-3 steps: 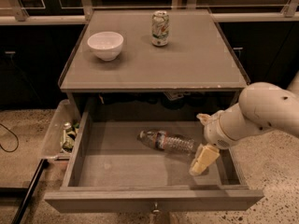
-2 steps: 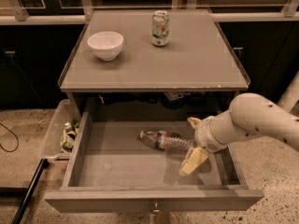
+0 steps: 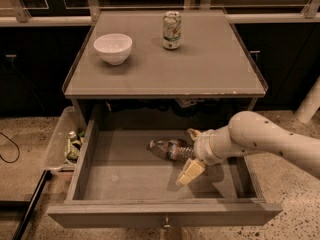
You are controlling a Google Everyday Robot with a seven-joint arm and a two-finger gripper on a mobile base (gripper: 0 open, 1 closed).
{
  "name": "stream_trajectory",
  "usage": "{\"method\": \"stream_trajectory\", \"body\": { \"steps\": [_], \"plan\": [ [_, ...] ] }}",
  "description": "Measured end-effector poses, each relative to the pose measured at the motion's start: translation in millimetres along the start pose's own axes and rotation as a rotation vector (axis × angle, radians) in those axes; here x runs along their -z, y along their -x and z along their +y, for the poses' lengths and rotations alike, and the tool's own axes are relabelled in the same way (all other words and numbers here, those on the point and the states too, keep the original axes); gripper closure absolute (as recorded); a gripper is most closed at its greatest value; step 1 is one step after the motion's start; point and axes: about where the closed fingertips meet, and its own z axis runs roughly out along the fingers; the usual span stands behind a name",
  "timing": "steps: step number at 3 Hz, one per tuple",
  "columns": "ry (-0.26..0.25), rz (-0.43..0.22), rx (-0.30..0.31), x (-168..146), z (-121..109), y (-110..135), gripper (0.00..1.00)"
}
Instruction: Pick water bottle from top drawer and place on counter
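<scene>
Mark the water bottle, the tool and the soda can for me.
water bottle (image 3: 167,149), camera view, on its dark label band, lying in the top drawer (image 3: 115,176).
tool (image 3: 186,155), camera view, midway between its open fingers, in the drawer at the bottle's right end.
soda can (image 3: 171,30), camera view, mid-body, upright on the counter (image 3: 205,71).

Open top drawer (image 3: 165,215) beneath a counter (image 3: 200,71) that overhangs its back. The gripper (image 3: 191,153) reaches in from the right, fingers spread about the end of a water bottle (image 3: 167,149) lying mid-drawer. Left of the bottle, bare drawer floor. A bowl (image 3: 113,47) and a can (image 3: 171,30) stand at the counter's rear.
</scene>
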Motion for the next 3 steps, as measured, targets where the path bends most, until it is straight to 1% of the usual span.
{"method": "stream_trajectory", "body": {
  "steps": [1, 3],
  "plan": [
    [-0.032, 0.003, -0.062, -19.8, -4.2, -9.4, 0.19],
    [-0.039, 0.001, -0.066, -19.9, -6.0, -8.6, 0.66]
  ]
}}
